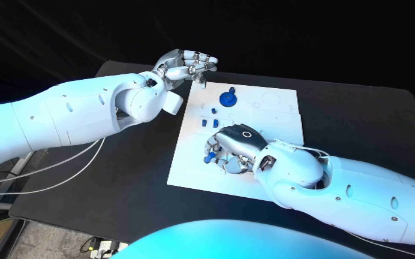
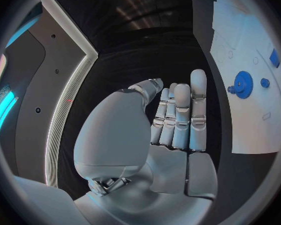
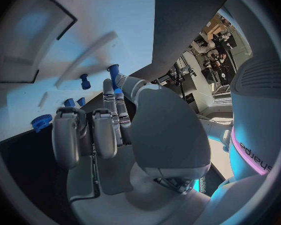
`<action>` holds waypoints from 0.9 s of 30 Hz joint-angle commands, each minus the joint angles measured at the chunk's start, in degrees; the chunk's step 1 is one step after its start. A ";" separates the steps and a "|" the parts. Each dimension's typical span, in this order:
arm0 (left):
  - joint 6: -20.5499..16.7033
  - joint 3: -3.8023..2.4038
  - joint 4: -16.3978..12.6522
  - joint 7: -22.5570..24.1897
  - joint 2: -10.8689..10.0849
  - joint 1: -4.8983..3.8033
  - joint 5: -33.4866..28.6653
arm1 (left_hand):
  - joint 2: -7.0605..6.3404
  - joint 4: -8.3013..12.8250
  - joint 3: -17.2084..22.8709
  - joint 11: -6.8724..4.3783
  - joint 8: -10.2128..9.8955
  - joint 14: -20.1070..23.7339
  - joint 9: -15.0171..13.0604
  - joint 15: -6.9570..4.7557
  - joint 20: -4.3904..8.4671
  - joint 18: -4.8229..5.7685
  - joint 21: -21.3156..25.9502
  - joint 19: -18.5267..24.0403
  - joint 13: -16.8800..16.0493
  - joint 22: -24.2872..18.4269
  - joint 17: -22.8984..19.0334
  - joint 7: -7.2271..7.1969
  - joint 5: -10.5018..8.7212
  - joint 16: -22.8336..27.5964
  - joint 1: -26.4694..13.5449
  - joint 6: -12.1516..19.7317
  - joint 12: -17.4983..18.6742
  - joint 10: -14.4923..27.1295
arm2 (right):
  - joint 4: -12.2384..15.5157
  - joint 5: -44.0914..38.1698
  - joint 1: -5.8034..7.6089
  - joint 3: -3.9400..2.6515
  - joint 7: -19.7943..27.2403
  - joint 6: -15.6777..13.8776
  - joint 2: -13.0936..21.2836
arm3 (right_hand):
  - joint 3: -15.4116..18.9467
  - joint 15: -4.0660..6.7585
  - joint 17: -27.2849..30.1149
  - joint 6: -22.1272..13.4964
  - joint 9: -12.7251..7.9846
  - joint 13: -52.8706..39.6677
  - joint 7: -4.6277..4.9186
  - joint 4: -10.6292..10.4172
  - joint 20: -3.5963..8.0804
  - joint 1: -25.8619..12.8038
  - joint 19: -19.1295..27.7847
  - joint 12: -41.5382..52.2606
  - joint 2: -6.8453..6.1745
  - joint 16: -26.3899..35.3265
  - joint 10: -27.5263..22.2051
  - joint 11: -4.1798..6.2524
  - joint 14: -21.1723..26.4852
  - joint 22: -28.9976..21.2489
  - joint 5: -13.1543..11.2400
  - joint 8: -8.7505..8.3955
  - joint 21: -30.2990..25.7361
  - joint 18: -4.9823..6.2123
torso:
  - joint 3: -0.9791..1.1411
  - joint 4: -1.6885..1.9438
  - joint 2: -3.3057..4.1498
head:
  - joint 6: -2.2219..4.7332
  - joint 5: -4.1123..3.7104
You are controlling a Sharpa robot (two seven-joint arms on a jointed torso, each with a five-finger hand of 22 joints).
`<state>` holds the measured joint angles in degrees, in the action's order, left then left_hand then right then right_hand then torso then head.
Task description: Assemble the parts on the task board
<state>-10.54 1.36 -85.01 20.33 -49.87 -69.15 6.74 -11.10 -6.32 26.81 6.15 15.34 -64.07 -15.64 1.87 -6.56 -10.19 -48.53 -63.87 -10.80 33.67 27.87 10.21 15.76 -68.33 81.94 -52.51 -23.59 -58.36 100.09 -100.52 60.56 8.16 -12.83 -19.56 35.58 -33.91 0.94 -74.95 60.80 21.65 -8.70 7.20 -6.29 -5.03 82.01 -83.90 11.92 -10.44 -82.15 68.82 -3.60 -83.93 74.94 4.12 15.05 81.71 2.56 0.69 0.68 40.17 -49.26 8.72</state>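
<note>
The white task board [image 1: 259, 115] lies in the middle of the black table. A blue gear [image 1: 228, 98] stands on its far part, with two small blue pegs [image 1: 208, 123] nearer the middle. My right hand [image 1: 235, 146] is well above the board's near left part. In the right wrist view its thumb and a finger pinch a small blue peg [image 3: 113, 72] well above the board [image 3: 109, 15]. My left hand [image 1: 185, 67] is raised beside the board's far left corner. Its fingers [image 2: 181, 115] stand close together with nothing in them.
The board has a rectangular recess [image 3: 28, 45] and faint round outlines [image 1: 270, 98] on its far right. White cables [image 1: 60, 163] hang off the table's left edge. Bare black table [image 1: 363, 121] lies to the board's right and front left.
</note>
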 commanded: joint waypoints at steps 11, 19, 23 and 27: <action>0.89 -0.04 -0.20 0.23 0.00 -0.06 -0.24 | 0.29 0.03 0.24 -0.01 0.18 0.40 -0.05 -0.20 0.00 -0.39 0.27 0.27 -0.05 -0.05 -0.05 0.04 -0.19 0.22 -0.15 0.23 -0.33 0.50 | -0.51 -5.06 -0.87 0.22 -2.36 2.25 -1.50 | -0.28 0.08 -0.53 -0.51 0.12 -0.06 0.27 0.15 0.40 -1.26 -3.60 -0.63 0.05 0.01 -0.08 0.05 -3.03 11.44 0.08 0.00 -0.47 -0.74 | -0.01 0.05 -0.02 | -0.27 -0.03; 0.91 -0.04 -0.26 0.21 -0.10 -0.07 -0.24 | 0.29 0.03 0.24 -0.01 0.18 0.40 -0.05 -0.20 0.00 -0.39 0.27 0.27 -0.05 -0.05 -0.05 0.04 -0.19 0.22 -0.15 0.23 -0.33 0.50 | -0.49 -4.90 -1.03 0.27 -2.31 1.23 -1.61 | -0.31 -0.93 -0.20 -5.61 -0.99 0.05 1.52 -0.29 -0.43 -4.57 -3.27 -2.69 -2.81 0.16 -2.07 -1.16 -2.90 11.12 2.22 -3.32 -1.51 -0.54 | -0.03 -0.05 -0.03 | -0.32 0.07; 0.89 -0.04 -0.30 0.20 -0.16 -0.07 -0.24 | 0.28 0.05 0.23 0.00 0.22 0.41 -0.08 -0.20 0.00 -0.39 0.30 0.26 -0.08 -0.06 -0.10 0.03 -0.19 0.21 -0.21 0.26 -0.46 0.59 | -0.25 -5.01 -1.08 0.28 -2.83 -0.65 -1.31 | 0.54 -1.02 0.32 -7.71 -1.38 0.10 1.48 -0.64 -0.60 -5.80 -2.97 -3.38 -4.09 0.44 -3.11 -1.27 -2.75 10.71 1.74 -4.54 -2.60 -0.31 | 0.03 -0.03 0.01 | -0.22 0.04; 0.86 -0.04 -0.33 0.19 -0.24 -0.07 -0.24 | 0.28 0.05 0.23 0.00 0.22 0.41 -0.08 -0.20 0.00 -0.39 0.30 0.26 -0.08 -0.06 -0.10 0.03 -0.19 0.21 -0.21 0.26 -0.46 0.59 | 0.38 -5.07 -1.15 0.28 -2.99 -3.31 -0.75 | 1.38 -0.94 0.46 -8.75 -1.53 0.06 1.40 -0.85 -0.61 -6.45 -2.90 -3.67 -4.88 0.53 -3.68 -1.12 -2.71 10.58 1.90 -5.10 -2.94 -0.23 | 0.09 -0.02 0.00 | -0.18 0.10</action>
<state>-10.50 1.36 -85.14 20.24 -50.12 -69.15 6.74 -11.10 -6.32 26.81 6.15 15.34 -63.87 -15.63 1.66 -6.56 -10.20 -48.53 -63.87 -10.79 33.67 27.82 10.21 15.76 -68.33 81.94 -52.52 -23.92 -58.36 100.16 -104.54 59.49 8.45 -15.15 -20.04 34.73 -32.64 0.30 -74.49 52.29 20.18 -8.60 8.68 -7.21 -5.25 75.35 -84.12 8.59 -15.02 -81.82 65.39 -4.72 -83.92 74.92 6.11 10.11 78.87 2.59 0.70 0.65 40.16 -49.49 8.79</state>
